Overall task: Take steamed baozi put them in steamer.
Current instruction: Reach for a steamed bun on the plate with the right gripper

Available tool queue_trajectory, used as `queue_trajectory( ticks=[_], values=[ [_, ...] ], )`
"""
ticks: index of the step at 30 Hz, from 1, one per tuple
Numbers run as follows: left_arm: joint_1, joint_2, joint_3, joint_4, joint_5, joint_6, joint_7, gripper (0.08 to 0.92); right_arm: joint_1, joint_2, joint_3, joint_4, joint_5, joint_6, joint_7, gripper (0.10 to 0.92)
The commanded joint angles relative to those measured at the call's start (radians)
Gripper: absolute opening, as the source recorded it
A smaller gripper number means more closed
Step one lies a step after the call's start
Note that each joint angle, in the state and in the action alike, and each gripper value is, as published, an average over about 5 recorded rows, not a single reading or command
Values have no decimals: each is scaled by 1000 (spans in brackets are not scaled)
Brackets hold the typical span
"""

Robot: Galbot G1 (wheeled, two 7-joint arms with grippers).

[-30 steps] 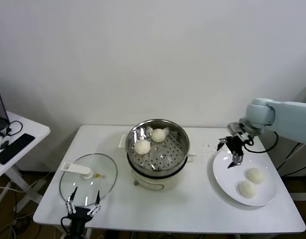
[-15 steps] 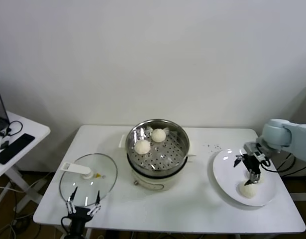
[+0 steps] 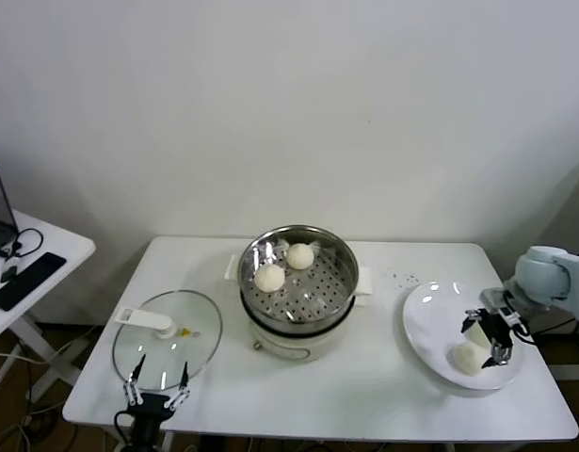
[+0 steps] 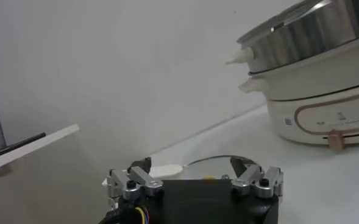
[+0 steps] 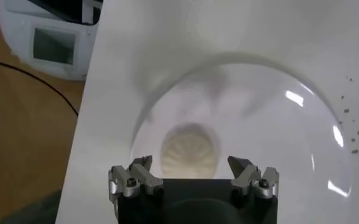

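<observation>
The steamer point(image 3: 334, 282) stands mid-table on its cream pot, with two baozi inside point(image 3: 269, 278) point(image 3: 300, 255). It also shows in the left wrist view point(image 4: 307, 33). Two more baozi lie on the white plate point(image 3: 428, 325) at the right: one in the open point(image 3: 466, 358), one point(image 3: 475, 332) partly hidden behind my right gripper. My right gripper point(image 3: 490, 339) is open, low over the plate's right side. In the right wrist view a baozi point(image 5: 190, 151) lies just ahead of its open jaws point(image 5: 191, 169). My left gripper point(image 3: 155, 392) is open and empty at the table's front left edge.
A flat glass lid point(image 3: 167, 350) with a white knob lies left of the pot, just beyond my left gripper; it also shows in the left wrist view point(image 4: 219, 163). A side table point(image 3: 30, 259) with dark devices stands at far left. Crumbs point(image 3: 402, 278) dot the table behind the plate.
My right gripper has moved from the plate's far left rim rightward and toward the front, down over the two baozi on the plate. The left arm has not moved.
</observation>
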Motion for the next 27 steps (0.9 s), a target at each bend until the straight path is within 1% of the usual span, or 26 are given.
queue_trajectory(
  ticks=[1,20,27],
  values=[
    [-2,0,2,5,2,-1,0,823,-119,-36,120,-8,-51,-8,18,823],
    [-6,0,9,6,8,1,1,823,-240,-60,249,-18,-71,-38,54,823],
    [-5,0,10,1,9,1,1,823,-269,-48,285,-36,-78,-36,54,807]
  ],
)
